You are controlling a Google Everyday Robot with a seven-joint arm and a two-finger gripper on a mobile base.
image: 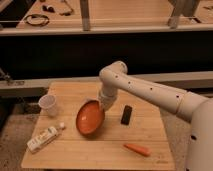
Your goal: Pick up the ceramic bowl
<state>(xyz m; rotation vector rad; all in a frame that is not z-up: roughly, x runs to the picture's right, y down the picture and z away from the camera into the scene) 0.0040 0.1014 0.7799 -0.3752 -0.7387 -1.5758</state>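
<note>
Claw (105,103) on round (glazed) bowl (90,118)

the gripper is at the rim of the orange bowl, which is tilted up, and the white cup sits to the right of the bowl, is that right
Not quite. In the camera view the white cup sits to the left of the bowl, near the table's left edge. The rest holds: the gripper is at the rim of the orange bowl, which is tilted up.

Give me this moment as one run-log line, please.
phase: lifting | gripper: at rim of ceramic bowl | bowl: tilted, over table
</note>
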